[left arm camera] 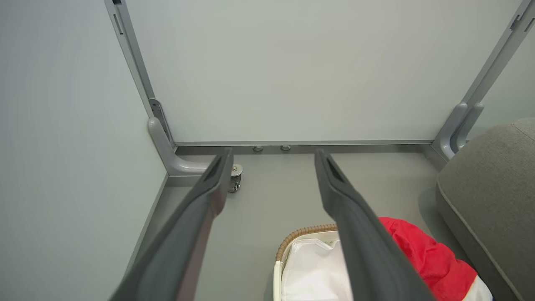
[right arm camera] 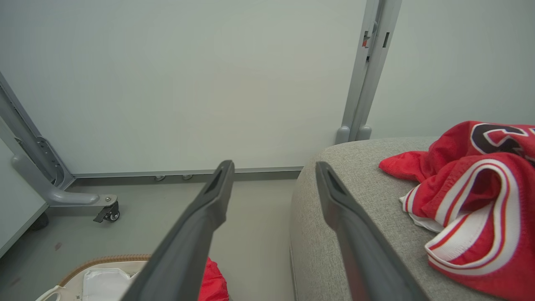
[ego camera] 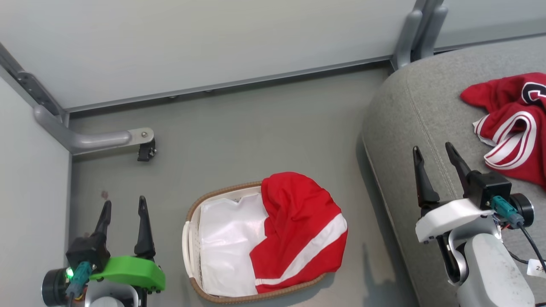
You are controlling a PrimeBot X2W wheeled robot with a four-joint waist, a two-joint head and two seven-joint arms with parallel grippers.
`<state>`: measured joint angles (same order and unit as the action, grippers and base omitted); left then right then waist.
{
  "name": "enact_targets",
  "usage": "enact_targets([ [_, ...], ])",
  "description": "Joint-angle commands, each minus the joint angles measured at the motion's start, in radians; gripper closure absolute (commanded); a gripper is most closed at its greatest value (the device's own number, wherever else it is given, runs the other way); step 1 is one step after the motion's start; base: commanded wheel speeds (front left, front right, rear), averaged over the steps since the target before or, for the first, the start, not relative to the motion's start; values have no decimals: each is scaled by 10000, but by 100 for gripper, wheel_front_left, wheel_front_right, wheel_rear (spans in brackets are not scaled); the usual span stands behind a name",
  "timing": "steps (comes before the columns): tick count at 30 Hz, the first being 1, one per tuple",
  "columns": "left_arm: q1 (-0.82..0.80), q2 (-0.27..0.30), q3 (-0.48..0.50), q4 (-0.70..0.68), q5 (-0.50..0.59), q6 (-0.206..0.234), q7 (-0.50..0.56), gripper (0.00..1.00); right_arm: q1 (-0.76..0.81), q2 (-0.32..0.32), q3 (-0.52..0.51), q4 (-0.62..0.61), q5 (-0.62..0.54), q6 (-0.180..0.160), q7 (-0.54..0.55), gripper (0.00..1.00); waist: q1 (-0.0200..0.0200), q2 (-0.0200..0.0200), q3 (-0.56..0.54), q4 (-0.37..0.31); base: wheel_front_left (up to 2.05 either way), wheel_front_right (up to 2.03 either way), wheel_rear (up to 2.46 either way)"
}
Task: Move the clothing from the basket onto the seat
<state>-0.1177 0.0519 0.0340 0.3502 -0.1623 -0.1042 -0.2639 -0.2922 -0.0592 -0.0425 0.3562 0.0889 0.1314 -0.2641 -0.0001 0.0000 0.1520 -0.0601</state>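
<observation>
A red garment with a broad white stripe lies over the right half of the white basket on the floor, its white liner cloth bare on the left. The same garment shows beside the basket rim in the left wrist view. A red jersey with black lettering and striped trim lies crumpled on the grey seat, seen again as jersey on seat. My left gripper stands open left of the basket. My right gripper stands open above the seat's left edge, left of the jersey.
Pale partition panels close off the back and left. A grey bracket foot with a caster juts onto the floor behind the left gripper. A grey upright post stands by the seat's far corner. Grey floor stretches between basket and wall.
</observation>
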Motion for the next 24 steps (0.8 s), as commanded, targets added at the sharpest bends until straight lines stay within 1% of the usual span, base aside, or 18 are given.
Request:
enact_targets([
  [1, 216, -6, 41, 13, -42, 40, -9, 0, 208, -13, 39, 54, 49, -14, -4, 0, 1, 0, -299, 234, 0, 0, 0],
  [13, 954, -4, -174, -69, -678, 375, -9, 0, 647, 39, 203, 386, 272, -14, -4, 0, 1, 0, -714, 163, 0, 0, 0],
  [15, 904, -1, -218, -74, -802, 426, -9, 0, 558, 46, 241, 368, 280, -14, -3, 0, 1, 0, -611, 105, 0, 0, 0],
  [19, 613, -2, -413, -22, -861, 379, -9, 0, 273, 49, 298, 263, 271, -14, -3, 0, 1, 0, -273, -40, 0, 0, 0],
  [24, -162, 1, -839, 285, -1247, 69, -10, 0, -288, 61, 414, -61, 261, -14, -3, 0, 1, 0, 678, -315, 0, 0, 0],
])
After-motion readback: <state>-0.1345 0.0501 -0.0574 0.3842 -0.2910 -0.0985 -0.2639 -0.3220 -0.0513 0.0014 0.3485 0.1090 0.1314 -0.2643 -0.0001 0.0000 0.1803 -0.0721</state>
